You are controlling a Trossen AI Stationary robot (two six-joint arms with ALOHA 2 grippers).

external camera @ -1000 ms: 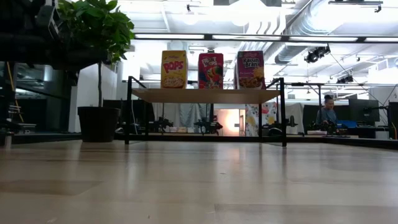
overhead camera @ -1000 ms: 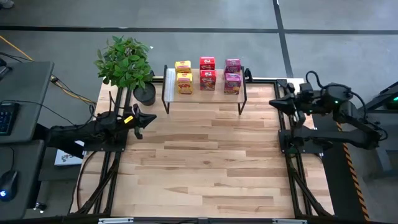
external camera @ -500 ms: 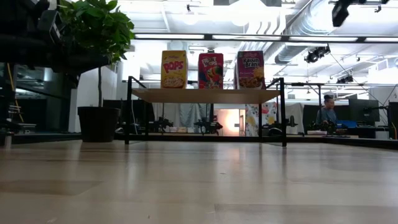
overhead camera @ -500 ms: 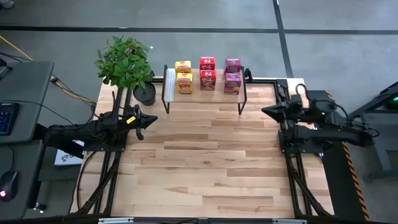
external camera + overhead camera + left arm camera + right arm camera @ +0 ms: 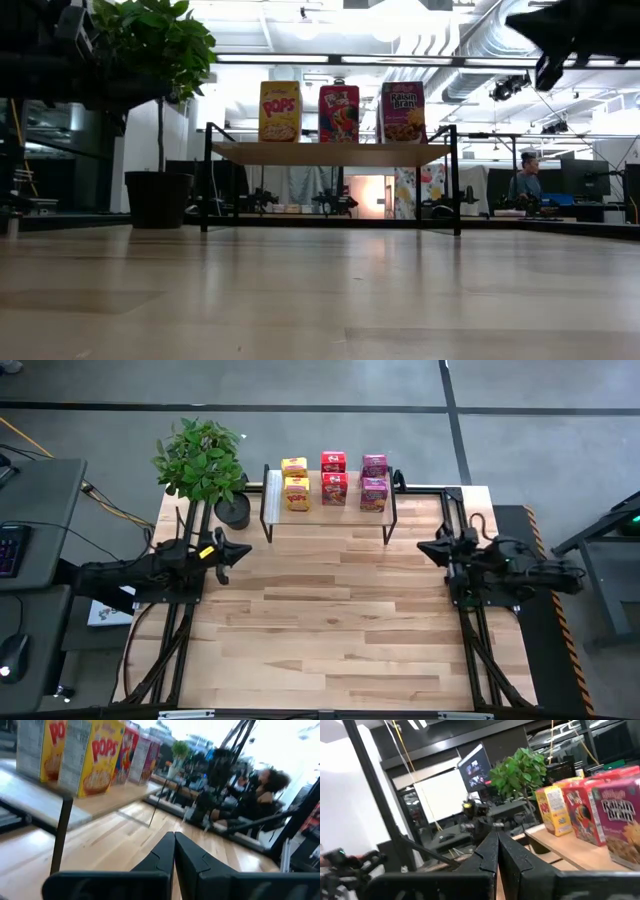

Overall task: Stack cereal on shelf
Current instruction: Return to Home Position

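All six cereal boxes [image 5: 334,488] are up on your shelf [image 5: 312,506], both jaws pinched closed and empty at the table's [image 5: 330,610] sides, so it looks finished.

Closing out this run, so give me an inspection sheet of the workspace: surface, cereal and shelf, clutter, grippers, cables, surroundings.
Surface: wooden tabletop, nothing seen in front of the shelf.
Job's things: six cereal boxes upright on the shelf, in yellow, red and magenta pairs.
Clutter: potted plant at the far left corner.
Grippers: left gripper and right gripper at the table's sides, fingers shut, holding nothing.
Cables: yellow cable on the floor, left of the table.
Surroundings: desk with keyboard at left; a person seated beyond the table.
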